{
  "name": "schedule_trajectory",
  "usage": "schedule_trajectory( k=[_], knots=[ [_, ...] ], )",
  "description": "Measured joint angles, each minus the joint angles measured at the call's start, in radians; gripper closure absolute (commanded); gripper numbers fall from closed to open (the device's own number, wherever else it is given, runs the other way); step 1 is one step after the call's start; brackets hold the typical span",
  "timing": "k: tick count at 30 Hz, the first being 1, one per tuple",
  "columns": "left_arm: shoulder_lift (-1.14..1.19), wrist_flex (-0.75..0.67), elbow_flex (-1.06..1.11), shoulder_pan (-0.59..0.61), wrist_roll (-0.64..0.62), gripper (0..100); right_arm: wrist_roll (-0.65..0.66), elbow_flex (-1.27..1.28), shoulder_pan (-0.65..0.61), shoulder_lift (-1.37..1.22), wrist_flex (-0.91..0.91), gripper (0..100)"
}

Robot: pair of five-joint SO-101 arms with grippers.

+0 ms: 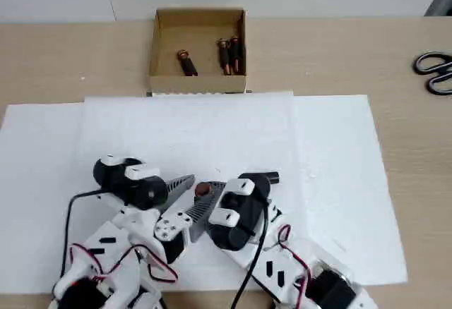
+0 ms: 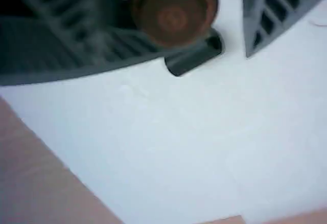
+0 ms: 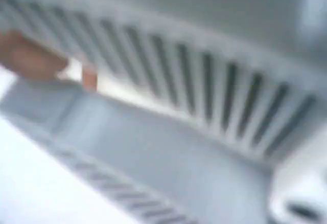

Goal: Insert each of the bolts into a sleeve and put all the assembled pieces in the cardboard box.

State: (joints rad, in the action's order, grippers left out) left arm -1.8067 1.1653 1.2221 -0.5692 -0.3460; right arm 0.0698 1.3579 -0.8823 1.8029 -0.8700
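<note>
Three assembled pieces [image 1: 187, 63] sit in the cardboard box [image 1: 198, 83] (tidy work). One to go: well short of the box, right gripper [image 1: 205, 197] jaws pinch the bolt [image 1: 203, 190], left gripper [image 1: 185, 183] jaws gape beside it, and the sleeve [image 1: 272, 177] lies unfilled nearby.

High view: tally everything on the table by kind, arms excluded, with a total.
assembled pieces: 3
bolt: 1
sleeve: 1
cardboard box: 1
scissors: 1
foam sheet: 1
Total: 8
</note>
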Motion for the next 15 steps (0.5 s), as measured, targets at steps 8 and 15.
schedule_trajectory(
  k=[8,15],
  knots=[
    [0.000,0.017,-0.061,-0.003,0.032,76,0.002,0.000,0.034,0.002,0.002,99.6],
    [0.000,0.017,-0.123,0.147,0.160,97,0.002,0.052,0.043,0.003,0.002,99.6]
  ],
)
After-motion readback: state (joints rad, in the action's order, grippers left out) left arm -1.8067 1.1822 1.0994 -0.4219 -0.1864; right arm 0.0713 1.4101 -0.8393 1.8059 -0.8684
